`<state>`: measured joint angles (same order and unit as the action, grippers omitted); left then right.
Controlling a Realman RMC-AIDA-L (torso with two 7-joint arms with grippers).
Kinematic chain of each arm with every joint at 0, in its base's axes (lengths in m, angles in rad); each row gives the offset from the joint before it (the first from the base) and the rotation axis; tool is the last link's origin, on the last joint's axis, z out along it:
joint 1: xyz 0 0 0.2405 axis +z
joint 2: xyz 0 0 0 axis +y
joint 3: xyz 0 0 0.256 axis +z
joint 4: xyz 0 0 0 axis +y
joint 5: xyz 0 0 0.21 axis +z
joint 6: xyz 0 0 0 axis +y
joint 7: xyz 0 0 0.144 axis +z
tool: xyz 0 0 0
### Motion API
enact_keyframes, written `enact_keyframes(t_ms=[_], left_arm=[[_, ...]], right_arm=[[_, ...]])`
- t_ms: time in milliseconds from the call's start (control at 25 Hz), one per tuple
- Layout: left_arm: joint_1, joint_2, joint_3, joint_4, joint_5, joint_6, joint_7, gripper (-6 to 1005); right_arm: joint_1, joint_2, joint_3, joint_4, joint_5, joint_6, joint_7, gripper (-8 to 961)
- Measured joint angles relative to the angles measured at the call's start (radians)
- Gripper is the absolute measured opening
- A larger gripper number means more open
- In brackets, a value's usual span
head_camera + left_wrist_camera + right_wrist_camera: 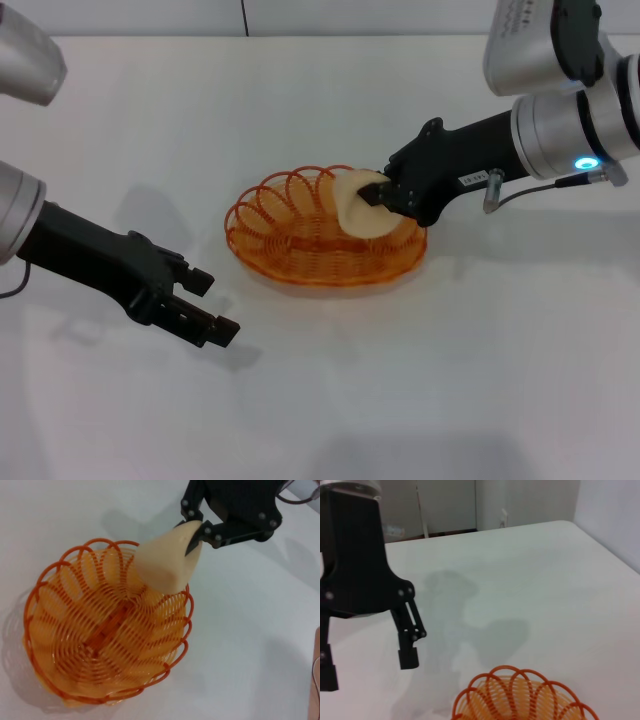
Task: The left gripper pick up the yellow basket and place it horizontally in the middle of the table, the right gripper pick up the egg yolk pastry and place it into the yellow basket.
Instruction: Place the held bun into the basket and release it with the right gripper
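Over the yellow basket [325, 232] mid-table [450, 380], my right gripper [381, 194] pinches the egg yolk pastry [358, 205] by its edge; soft, crumbly, likely light, so minimal squeeze; left gripper [198, 303] idles open nearby.

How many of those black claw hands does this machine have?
2. The left gripper hangs open over the table; the right gripper holds the egg yolk pastry over the yellow basket.
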<state>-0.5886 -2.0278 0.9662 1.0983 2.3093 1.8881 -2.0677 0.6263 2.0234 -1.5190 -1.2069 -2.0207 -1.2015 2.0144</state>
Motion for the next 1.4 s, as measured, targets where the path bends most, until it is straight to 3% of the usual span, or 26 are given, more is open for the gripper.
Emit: enact_keyframes(t_ms=[480, 800, 960, 1240, 1400], left_arm=[[0.0, 0.0, 0.0, 0.0, -0.001, -0.009, 0.0, 887], [0.0, 0.0, -0.002, 0.0, -0.001, -0.012, 0.0, 887], [0.001, 0.0, -0.006, 0.0, -0.001, -0.013, 0.0, 887], [0.006, 0.0, -0.006, 0.0, -0.003, -0.014, 0.003, 887], [0.01, 0.0, -0.006, 0.0, -0.004, -0.013, 0.009, 887]], right_arm=[[0.013, 0.0, -0.027, 0.03, 0.001, 0.053, -0.006, 42], [0.013, 0.0, -0.029, 0.038, 0.001, 0.064, -0.007, 330], [-0.002, -0.004, -0.024, 0.015, 0.016, 0.06, -0.008, 418], [-0.127, -0.009, 0.004, -0.114, 0.044, 0.041, -0.032, 572], [-0.188, -0.01, 0.062, -0.138, 0.095, -0.027, -0.069, 724]])
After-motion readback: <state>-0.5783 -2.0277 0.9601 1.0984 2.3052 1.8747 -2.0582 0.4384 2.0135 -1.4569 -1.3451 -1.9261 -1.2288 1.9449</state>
